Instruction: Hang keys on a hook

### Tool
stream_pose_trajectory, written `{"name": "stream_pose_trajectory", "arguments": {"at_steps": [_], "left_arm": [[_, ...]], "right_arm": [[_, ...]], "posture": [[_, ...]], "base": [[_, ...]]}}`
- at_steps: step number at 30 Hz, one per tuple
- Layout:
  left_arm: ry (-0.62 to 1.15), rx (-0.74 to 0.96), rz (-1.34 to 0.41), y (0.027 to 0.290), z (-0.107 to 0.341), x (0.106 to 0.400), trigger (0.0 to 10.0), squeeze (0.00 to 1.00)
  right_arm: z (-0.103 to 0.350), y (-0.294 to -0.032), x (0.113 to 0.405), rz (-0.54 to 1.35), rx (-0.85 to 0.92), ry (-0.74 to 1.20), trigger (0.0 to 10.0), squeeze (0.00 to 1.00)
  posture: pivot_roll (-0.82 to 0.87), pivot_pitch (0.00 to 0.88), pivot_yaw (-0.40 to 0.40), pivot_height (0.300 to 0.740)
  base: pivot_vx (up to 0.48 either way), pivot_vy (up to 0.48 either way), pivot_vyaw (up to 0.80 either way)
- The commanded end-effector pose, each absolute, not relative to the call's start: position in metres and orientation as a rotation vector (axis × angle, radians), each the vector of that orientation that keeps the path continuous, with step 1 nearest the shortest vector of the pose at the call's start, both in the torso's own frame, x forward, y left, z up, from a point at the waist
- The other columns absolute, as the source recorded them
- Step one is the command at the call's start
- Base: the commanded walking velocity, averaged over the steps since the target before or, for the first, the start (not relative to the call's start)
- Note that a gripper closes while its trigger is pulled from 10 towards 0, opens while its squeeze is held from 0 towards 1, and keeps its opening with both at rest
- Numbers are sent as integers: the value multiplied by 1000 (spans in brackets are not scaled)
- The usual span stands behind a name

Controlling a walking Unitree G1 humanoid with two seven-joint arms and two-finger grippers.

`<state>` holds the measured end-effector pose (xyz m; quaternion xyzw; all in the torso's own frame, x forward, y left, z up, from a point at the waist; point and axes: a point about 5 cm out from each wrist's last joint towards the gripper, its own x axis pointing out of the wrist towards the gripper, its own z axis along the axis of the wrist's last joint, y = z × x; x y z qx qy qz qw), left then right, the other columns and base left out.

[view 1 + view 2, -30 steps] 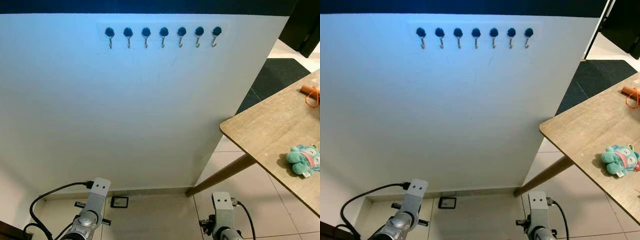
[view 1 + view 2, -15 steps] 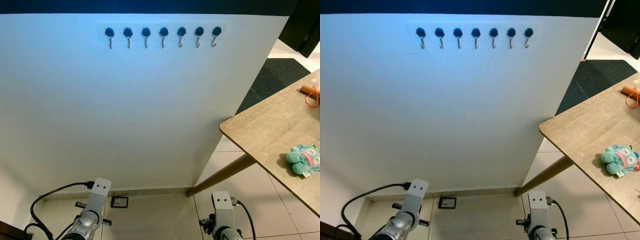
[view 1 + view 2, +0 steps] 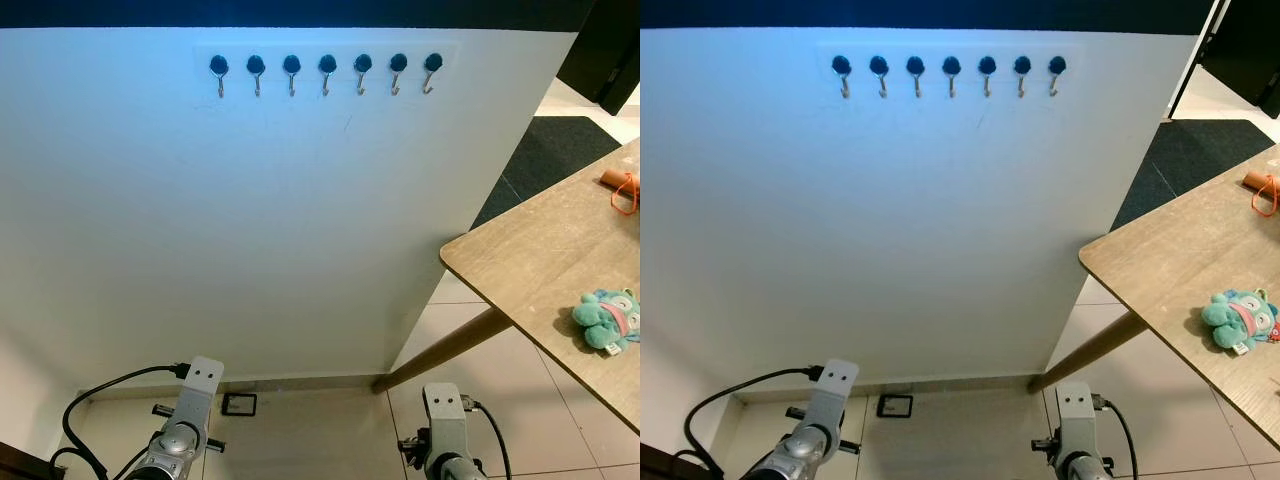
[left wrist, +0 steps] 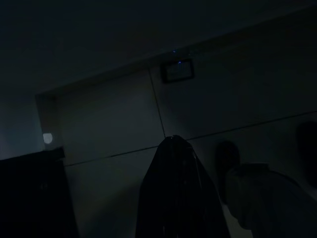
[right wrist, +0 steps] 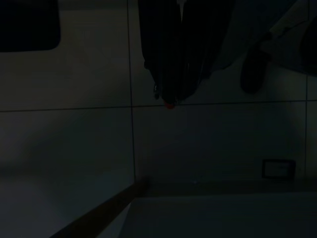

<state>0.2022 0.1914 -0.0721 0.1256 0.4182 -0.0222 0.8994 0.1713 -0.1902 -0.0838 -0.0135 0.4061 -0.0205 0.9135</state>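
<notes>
Row of hooks (image 3: 325, 70) at 12 o'clock, high on white wall (image 3: 280, 230). Orange-looped object, maybe keys (image 3: 622, 190), at 2 o'clock on table (image 3: 530, 260), far from hooks. Left gripper (image 4: 177, 188), right gripper (image 5: 171, 74) hang low, fingers look together, holding nothing. Risk: long reach, loop missing hook, dropping.

The wall panel (image 3: 280, 220) was plain white, with a row of hooks (image 3: 326, 74) of silver metal on dark blue-black knobs. The worktop (image 3: 545, 270) was light wood-grain. The plush toy (image 3: 606, 320) was teal with pink. The floor tiles (image 3: 320, 440) were pale beige; the mat (image 3: 550, 160) was dark grey.
</notes>
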Motion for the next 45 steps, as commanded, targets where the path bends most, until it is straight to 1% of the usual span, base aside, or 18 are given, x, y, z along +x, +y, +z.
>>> {"name": "stream_pose_trajectory", "arguments": {"at_steps": [1, 35, 45], "left_arm": [[869, 256, -60, 188, -74, 199, 10000, 0], [871, 256, -55, 189, -74, 198, 10000, 0], [874, 248, -56, 187, -74, 199, 10000, 0]], "right_arm": [[-85, -191, 168, -45, -26, 847, 10000, 0], [-85, -193, 169, -42, -43, 841, 10000, 0], [-81, -194, 174, -47, -38, 793, 10000, 0]], "posture": [[57, 15, -18, 740], [56, 27, -20, 740], [49, 34, -18, 740]], "base": [[0, 0, 0], [0, 0, 0], [0, 0, 0]]}}
